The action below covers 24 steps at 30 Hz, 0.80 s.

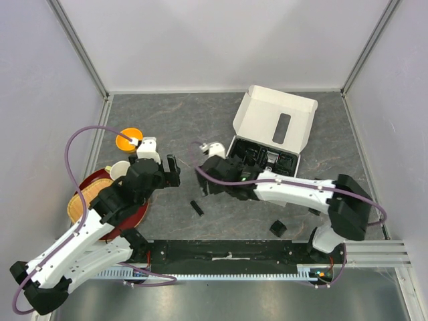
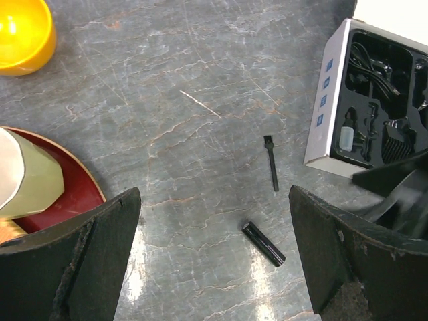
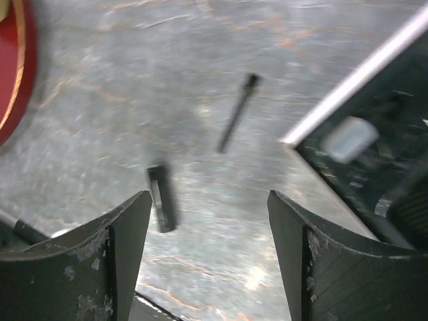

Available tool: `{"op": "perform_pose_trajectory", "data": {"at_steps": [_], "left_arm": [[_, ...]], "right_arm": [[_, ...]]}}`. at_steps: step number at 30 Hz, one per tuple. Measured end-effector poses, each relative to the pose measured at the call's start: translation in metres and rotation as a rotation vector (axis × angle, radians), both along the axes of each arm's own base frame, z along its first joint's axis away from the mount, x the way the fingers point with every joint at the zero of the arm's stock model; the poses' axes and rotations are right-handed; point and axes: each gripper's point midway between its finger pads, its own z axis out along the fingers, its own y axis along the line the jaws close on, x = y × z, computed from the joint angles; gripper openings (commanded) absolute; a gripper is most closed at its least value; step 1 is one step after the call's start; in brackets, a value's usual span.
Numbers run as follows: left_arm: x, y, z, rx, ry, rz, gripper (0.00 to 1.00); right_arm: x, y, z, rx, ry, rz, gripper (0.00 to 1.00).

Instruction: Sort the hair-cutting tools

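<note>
Right claw (image 3: pixel 208 214) gapes; wrist views alone show thin black brush (image 3: pixel 235 114).

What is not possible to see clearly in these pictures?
- Right wrist view: all blurred; the bottle is only a pale smear.
- Left wrist view: the box is cut off by the right edge.
- Top view: the plate is mostly covered by the left arm; tools in the box are too small and dark to separate.
</note>
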Motion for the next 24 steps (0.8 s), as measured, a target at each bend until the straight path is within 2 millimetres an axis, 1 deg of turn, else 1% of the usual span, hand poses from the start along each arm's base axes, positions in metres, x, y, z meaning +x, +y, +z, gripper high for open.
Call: {"op": "perform_pose_trajectory", "data": {"at_steps": [2, 4, 5, 7, 9, 12, 18, 24], "left_arm": [[-0.001, 0.004, 0.001, 0.007, -0.004, 0.014, 0.98], [-0.001, 0.007, 0.002, 0.004, -0.011, 0.028, 0.98], [-0.001, 0.009, 0.004, 0.003, -0.019, 0.038, 0.97], [-0.002, 0.015, 0.008, -0.005, -0.034, 0.061, 0.97], [-0.004, 0.024, 0.011, -0.012, -0.05, 0.1, 0.96], [-0.006, 0.037, 0.013, -0.013, -0.064, 0.162, 0.96], [-0.01, 0.058, 0.011, 0.01, -0.067, 0.262, 0.95], [-0.014, 0.069, 0.017, -0.013, -0.099, 0.309, 0.95]], "right_arm": [[-0.014, 0.03, -0.008, -0.003, 0.002, 0.091, 0.77], [-0.024, 0.051, -0.018, -0.009, 0.014, 0.151, 0.76], [-0.028, 0.061, -0.024, -0.011, 0.022, 0.175, 0.75], [-0.034, 0.073, -0.039, -0.018, 0.041, 0.206, 0.74], [-0.04, 0.078, -0.052, -0.029, 0.06, 0.226, 0.73], [-0.044, 0.084, -0.064, -0.034, 0.076, 0.242, 0.7], [-0.048, 0.087, -0.081, -0.051, 0.102, 0.257, 0.64], [-0.052, 0.087, -0.094, -0.072, 0.12, 0.268, 0.57]]}}
